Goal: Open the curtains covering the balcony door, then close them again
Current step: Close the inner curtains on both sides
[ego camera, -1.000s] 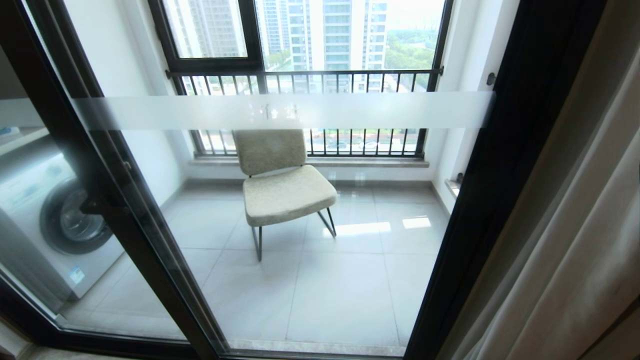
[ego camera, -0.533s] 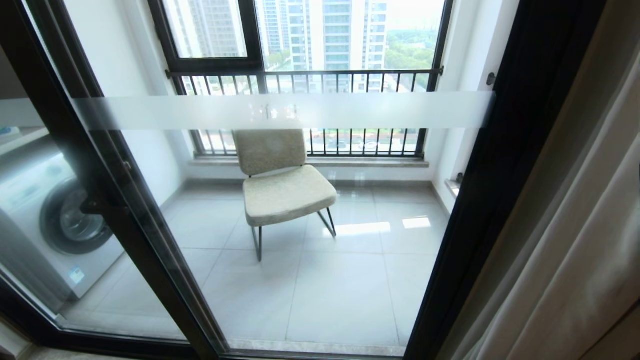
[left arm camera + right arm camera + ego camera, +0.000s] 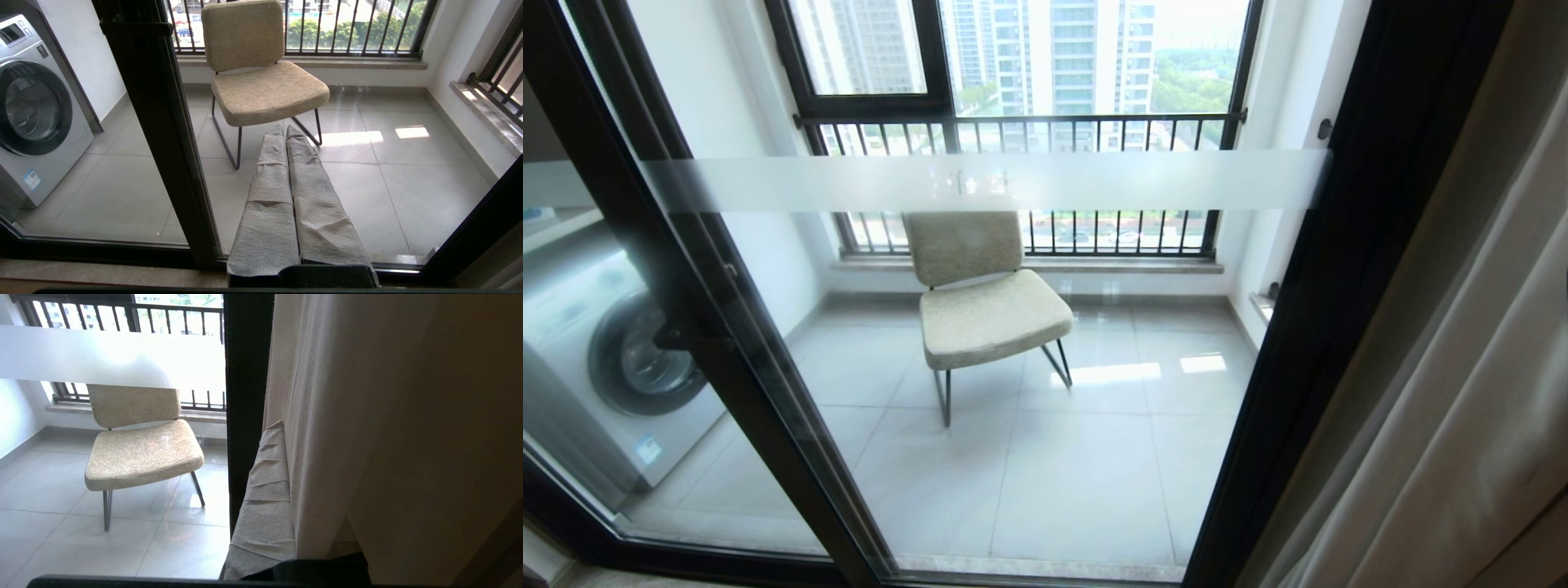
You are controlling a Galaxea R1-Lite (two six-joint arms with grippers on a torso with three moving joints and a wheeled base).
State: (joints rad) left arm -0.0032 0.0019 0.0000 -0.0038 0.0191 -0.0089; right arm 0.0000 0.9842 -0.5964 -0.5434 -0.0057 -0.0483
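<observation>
At far left we note a washing machine [image 3: 621, 359] behind the glass. The balcony door [image 3: 1013, 181] fills the middle of the head view, uncovered, a chair [image 3: 984, 302] visible through it. The left end effector [image 3: 284, 130] points at the glass near the frame, its cloth-wrapped fingers [image 3: 271, 163] pressed together on nothing. The curtains [image 3: 1462, 392] hang gathered at far right. The right end effector [image 3: 282, 424] lies against their edge, one finger hidden by the fabric, its fingers together; we cannot tell whether cloth is gripped.

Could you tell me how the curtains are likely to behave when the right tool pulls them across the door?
The curtains hang in soft folds, so they'll probably flop and bunch. The fabric looks thin, so likely light.
</observation>
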